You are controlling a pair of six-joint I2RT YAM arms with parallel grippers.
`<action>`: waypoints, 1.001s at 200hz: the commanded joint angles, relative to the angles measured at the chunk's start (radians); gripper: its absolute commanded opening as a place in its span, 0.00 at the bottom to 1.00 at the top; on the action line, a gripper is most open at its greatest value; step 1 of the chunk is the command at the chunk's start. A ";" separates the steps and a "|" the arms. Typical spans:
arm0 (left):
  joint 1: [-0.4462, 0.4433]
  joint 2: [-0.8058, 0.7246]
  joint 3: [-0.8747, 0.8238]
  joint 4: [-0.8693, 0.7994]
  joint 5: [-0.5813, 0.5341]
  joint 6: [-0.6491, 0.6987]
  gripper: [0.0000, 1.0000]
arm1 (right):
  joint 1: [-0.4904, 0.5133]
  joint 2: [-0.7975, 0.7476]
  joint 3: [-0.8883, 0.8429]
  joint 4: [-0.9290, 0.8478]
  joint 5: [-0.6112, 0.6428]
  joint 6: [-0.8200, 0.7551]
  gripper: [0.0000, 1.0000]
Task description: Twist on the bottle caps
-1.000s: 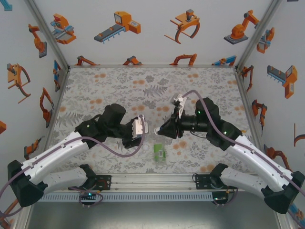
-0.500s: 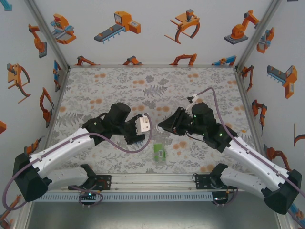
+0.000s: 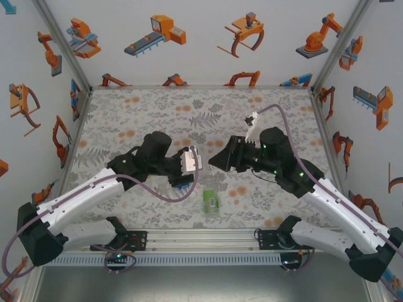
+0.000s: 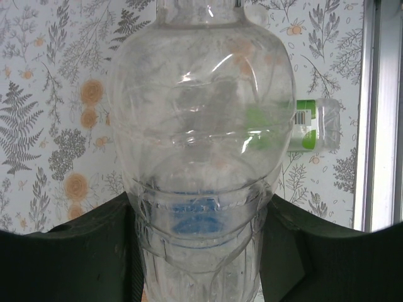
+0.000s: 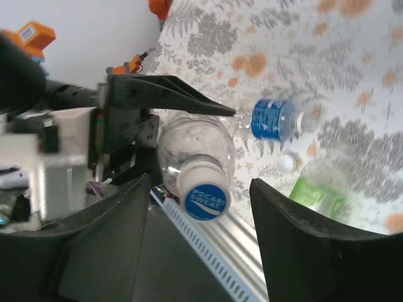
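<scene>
Round white plastic screw cap [image 5: 204, 196], blue top face reading POCARI SWEAT, sits on neck of plain clear plastic bottle [image 4: 198, 126]. Left hand [image 4: 198, 201] clenched on that bottle's lower body, holding it off the floral-print counter [image 5: 352, 69]. Right hand [image 5: 200, 185] unclenched: cap sits between its fingers [image 5: 107, 251], gap on both sides, no contact. Lying on counter beyond: blue-label clear bottle [image 5: 274, 119], green-label clear bottle [image 5: 318, 189], loose small white cap [image 5: 288, 162] between them; their label text too blurred to read
</scene>
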 commanded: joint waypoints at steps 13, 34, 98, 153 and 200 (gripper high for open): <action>-0.004 -0.037 0.038 -0.062 0.069 0.016 0.00 | 0.005 -0.042 0.048 0.031 -0.161 -0.496 0.60; -0.004 -0.059 0.042 -0.092 0.107 0.016 0.00 | 0.005 -0.054 0.045 0.069 -0.369 -0.750 0.60; -0.005 -0.123 0.057 -0.167 0.176 0.020 0.00 | 0.004 -0.056 0.081 -0.034 -0.633 -1.345 0.58; -0.005 -0.123 0.073 -0.189 0.204 0.019 0.00 | 0.005 -0.026 0.082 -0.032 -0.697 -1.380 0.48; -0.004 -0.126 0.073 -0.193 0.209 0.018 0.00 | 0.005 -0.015 0.070 -0.023 -0.683 -1.380 0.44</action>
